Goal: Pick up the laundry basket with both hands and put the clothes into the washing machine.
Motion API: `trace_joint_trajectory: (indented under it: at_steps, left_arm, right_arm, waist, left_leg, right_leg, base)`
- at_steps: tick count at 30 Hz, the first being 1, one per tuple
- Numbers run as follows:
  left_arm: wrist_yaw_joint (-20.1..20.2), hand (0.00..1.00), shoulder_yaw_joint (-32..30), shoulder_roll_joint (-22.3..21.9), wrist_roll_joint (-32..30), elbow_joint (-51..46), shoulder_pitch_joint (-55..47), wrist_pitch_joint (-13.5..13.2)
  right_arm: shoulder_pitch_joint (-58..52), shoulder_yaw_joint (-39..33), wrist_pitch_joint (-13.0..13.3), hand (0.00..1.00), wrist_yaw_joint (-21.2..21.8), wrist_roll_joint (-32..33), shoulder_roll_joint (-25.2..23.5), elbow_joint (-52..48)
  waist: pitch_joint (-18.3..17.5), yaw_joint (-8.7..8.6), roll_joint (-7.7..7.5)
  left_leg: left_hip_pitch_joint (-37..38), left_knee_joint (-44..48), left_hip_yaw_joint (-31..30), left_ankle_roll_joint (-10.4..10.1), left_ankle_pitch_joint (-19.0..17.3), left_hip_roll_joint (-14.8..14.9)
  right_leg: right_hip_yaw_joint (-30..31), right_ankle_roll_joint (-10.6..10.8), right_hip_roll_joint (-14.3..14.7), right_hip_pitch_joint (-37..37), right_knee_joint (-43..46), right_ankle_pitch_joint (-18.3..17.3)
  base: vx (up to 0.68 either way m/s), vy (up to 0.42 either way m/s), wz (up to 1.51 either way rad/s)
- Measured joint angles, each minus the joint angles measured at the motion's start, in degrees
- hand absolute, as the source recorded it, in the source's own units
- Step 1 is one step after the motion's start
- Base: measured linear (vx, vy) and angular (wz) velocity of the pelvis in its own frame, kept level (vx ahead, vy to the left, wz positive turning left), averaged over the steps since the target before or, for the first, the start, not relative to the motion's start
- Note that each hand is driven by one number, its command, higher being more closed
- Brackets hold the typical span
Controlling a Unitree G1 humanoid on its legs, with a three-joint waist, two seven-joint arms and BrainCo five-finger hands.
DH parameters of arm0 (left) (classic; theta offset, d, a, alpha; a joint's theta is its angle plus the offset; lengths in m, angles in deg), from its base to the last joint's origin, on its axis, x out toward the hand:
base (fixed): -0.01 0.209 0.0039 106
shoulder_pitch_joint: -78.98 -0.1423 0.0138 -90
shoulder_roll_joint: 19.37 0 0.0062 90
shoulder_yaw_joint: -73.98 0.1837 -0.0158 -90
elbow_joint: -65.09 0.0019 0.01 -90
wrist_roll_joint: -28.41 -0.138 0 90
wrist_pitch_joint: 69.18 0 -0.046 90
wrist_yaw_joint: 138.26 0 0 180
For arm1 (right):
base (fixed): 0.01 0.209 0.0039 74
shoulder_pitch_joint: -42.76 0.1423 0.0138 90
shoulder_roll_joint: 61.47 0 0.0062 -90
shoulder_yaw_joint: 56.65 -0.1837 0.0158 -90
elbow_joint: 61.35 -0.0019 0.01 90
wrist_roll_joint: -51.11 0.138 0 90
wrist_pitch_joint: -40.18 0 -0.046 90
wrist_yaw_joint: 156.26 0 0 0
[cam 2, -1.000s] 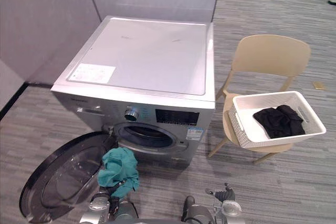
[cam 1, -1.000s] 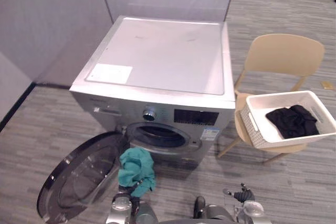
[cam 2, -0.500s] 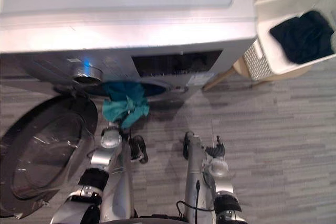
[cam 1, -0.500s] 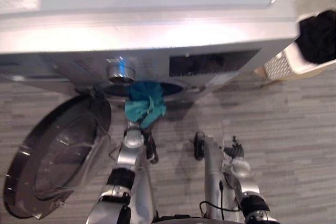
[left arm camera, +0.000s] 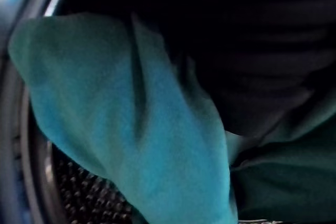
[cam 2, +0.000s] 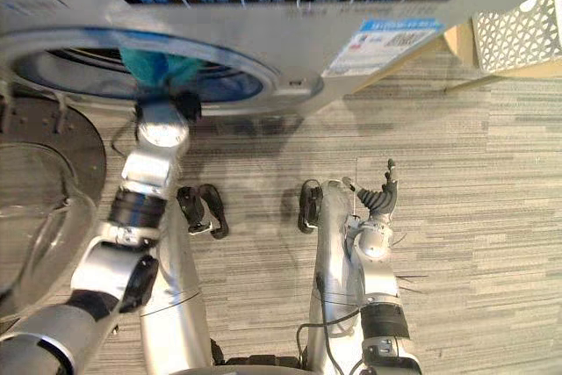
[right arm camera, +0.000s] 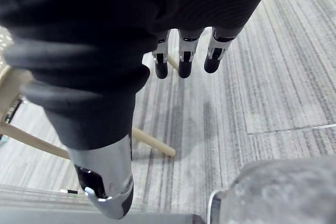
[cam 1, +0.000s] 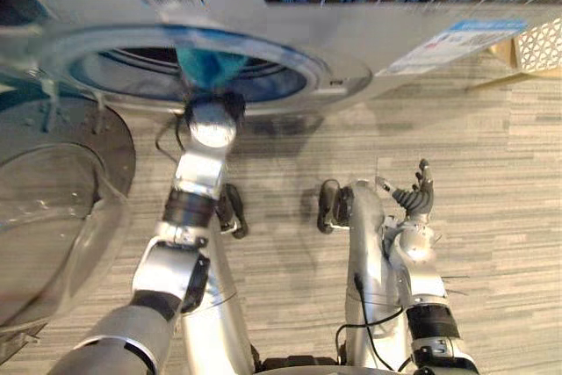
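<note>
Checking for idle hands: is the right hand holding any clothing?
No, the right hand hangs empty above the floor, fingers relaxed.

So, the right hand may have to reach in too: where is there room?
Free: the right part of the drum opening, between the teal cloth and the rim; the floor around the right hand. Crowded: the opening's left, with the left arm, the cloth and the open door.
</note>
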Motion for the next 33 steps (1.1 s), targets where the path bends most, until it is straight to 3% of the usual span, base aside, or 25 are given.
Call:
trace_joint_trajectory:
  at_steps: [2, 6, 14, 21, 27, 30, 33]
  left_arm:
    - [-0.7, 0.00, 0.1, 1.1, -0.9, 1.7, 4.3, 0.6]
    - [0.2, 0.00, 0.8, 2.1, -1.9, 7.4, 10.7, 0.8]
    - [10.7, 0.00, -0.7, 4.1, -4.2, 17.5, 15.6, 2.1]
    - [14.6, 0.00, -6.0, 4.0, -4.8, 21.5, 14.8, 2.9]
    - [15.8, 0.00, -9.6, 3.8, -6.4, 21.5, 9.3, 3.3]
    - [15.6, 0.00, -9.9, 2.6, -5.4, 19.6, 0.3, 2.6]
    - [15.5, 0.00, -9.5, -2.0, -3.9, 16.6, -15.5, 1.9]
  right_arm:
    - [-0.1, 0.3, 1.3, 0.00, 0.2, 0.0, 0.0, -1.0]
    - [-0.1, 0.3, 2.5, 0.00, 1.6, 0.1, 0.0, -2.0]
    - [-0.1, -0.6, 3.6, 0.00, 4.7, 1.4, 0.2, -1.9]
    - [0.0, -1.6, 3.0, 0.00, 6.5, 2.4, 0.2, 2.1]
    - [-1.1, -1.0, -0.5, 0.00, 8.7, 2.4, -0.1, 8.1]
    - [-2.7, -1.0, -1.0, 0.00, 8.8, 2.4, -0.1, 8.1]
    - [-6.1, -0.8, -1.6, 0.00, 9.1, 2.3, -0.2, 8.2]
  waist:
    - [0.4, -0.54, -0.82]
    - [0.4, -1.29, -0.96]
    - [0.4, -1.45, -1.29]
    - [0.3, -0.90, -1.52]
    - [-0.5, 0.16, -2.15]
    - [-2.1, 0.14, -2.08]
    - [-5.0, 0.43, -1.93]
  left_leg:
    - [-1.2, 0.9, -0.2, 0.0, 0.0, 0.2]
    - [-3.6, 2.3, -1.0, 0.0, 0.0, 0.0]
    - [-4.5, 3.5, -1.5, -0.1, 0.1, -0.4]
    - [-1.2, 1.0, -1.9, -0.7, 0.7, -0.7]
    - [7.6, -8.5, -1.5, -2.4, 3.2, -1.1]
    - [13.4, -14.1, -1.2, -3.3, 4.2, -1.5]
    - [22.7, -21.6, 0.2, -4.0, 5.2, -1.8]
  right_leg:
    - [0.0, -0.2, 0.0, -1.3, 0.9, 0.0]
    - [-0.4, -0.3, -0.1, -3.1, 2.2, -0.1]
    - [-0.6, -0.8, -0.6, -4.0, 3.8, -0.4]
    - [-1.9, -1.1, -0.9, 0.1, 1.2, -0.3]
    - [-4.5, -2.4, -0.9, 9.5, -7.4, 0.6]
    - [-5.7, -2.6, -1.0, 15.6, -12.5, 0.8]
    - [-6.7, -2.9, -0.9, 24.6, -19.5, 1.1]
  base:
    - [-0.01, -0.043, -0.02]
    - [0.00, 0.000, 0.00]
    - [0.01, -0.007, 0.01]
    - [0.03, -0.014, 0.04]
    - [0.07, -0.055, 0.10]
    - [0.09, -0.069, 0.16]
    - [0.17, -0.060, 0.12]
